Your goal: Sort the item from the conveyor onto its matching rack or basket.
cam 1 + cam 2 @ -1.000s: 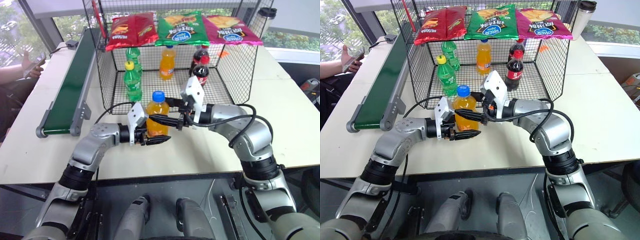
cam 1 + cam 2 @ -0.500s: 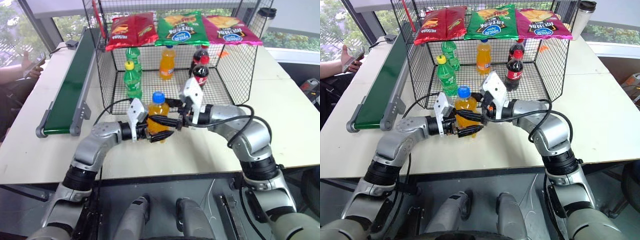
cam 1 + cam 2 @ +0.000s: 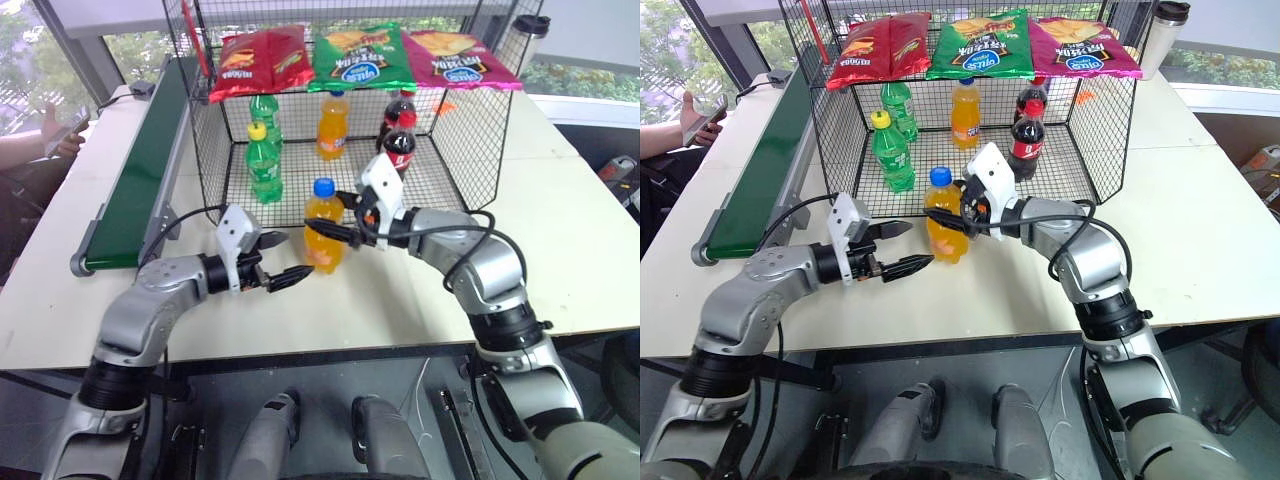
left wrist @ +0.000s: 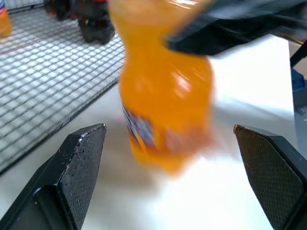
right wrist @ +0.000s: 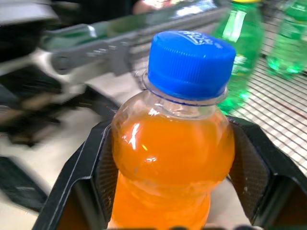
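1. The right gripper's (image 3: 335,233) 2 black fingers (image 5: 98,163) are clamped on the shoulder of the orange soda bottle (image 3: 322,226), just under its blue cap (image 5: 190,62); the left gripper's (image 3: 902,247) fingers (image 4: 76,167) are spread wide with nothing between them, beside the bottle and clear of it.
2. The bottle hangs upright in that 1 grip, just in front of the open near side of the black wire basket (image 3: 205,150), over the white table (image 3: 580,250) and well apart from the green conveyor (image 3: 140,180).
3. Inside the basket stand 2 green bottles (image 3: 265,160), another orange bottle (image 3: 335,125) and 2 cola bottles (image 3: 400,130); 3 snack bags (image 3: 365,55) lie across the top rail.
4. The step in hand looks like carrying the bottle in. Done well, it would go in low through the open front, under the bags, and stay upright.
5. Aim for the mesh floor next to the other orange bottle, between the green and cola rows, and leave room so that no neighbour is knocked.
6. Set the base flat on the mesh before easing the grip: a round bottle held high may tip.
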Robot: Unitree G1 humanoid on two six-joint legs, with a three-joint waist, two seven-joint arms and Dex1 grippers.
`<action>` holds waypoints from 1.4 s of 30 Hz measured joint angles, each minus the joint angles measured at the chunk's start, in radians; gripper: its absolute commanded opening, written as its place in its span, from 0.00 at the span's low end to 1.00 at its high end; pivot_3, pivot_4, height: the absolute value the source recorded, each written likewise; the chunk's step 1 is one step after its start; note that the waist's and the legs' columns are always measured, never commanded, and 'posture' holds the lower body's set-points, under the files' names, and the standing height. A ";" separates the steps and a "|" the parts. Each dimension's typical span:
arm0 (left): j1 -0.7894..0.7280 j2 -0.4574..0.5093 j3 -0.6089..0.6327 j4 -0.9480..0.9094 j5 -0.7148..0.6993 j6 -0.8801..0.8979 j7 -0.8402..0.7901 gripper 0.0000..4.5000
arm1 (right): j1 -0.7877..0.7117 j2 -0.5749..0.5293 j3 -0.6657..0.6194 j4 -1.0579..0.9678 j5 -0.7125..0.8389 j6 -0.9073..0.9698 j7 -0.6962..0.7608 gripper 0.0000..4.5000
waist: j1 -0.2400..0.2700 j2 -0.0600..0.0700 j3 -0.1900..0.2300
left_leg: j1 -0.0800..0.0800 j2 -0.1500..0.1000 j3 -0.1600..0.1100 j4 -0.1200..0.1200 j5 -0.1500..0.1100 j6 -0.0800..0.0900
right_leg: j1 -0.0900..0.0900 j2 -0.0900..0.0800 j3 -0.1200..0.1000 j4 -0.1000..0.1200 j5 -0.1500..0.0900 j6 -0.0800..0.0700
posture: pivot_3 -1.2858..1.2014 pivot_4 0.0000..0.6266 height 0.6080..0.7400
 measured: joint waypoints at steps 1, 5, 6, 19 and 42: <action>0.004 0.001 0.013 -0.007 -0.004 0.002 0.011 0.99 | -0.016 0.015 -0.012 0.029 -0.013 -0.012 -0.025 0.58 | 0.001 0.000 0.000 | 0.000 0.000 0.000 0.000 0.000 0.000 | 0.000 0.001 0.000 0.000 0.000 0.000 | 0.52 0.24 0.99; 0.018 -0.044 0.050 -0.007 0.026 -0.023 0.121 0.99 | -0.099 0.085 -0.058 0.154 -0.066 -0.100 -0.142 0.58 | 0.002 0.000 0.000 | 0.000 0.000 0.000 0.000 0.000 0.000 | 0.000 0.001 0.000 0.000 0.001 0.002 | 0.52 0.24 0.99; 0.020 -0.063 0.050 -0.004 0.039 -0.033 0.154 0.99 | -0.113 0.095 -0.067 0.179 -0.078 -0.124 -0.162 0.58 | 0.003 0.000 0.000 | 0.000 0.000 0.000 0.000 0.001 0.001 | 0.000 0.001 0.000 0.000 0.002 0.003 | 0.52 0.24 0.99; 0.065 -0.242 -0.002 -0.003 0.203 -0.125 0.424 0.99 | -0.258 0.192 -0.111 0.622 -0.205 -0.454 -0.295 0.58 | -0.004 0.000 0.000 | 0.001 0.000 0.001 0.000 0.001 0.001 | 0.000 0.003 0.001 0.001 0.002 0.003 | 0.52 0.24 0.99; 0.059 -0.249 0.000 -0.015 0.211 -0.136 0.450 1.00 | -0.370 0.229 -0.138 0.970 -0.265 -0.756 -0.280 0.98 | -0.006 0.000 0.000 | 0.002 0.001 0.001 0.000 0.002 0.001 | 0.001 0.005 0.002 0.002 0.003 0.003 | 0.52 0.24 0.99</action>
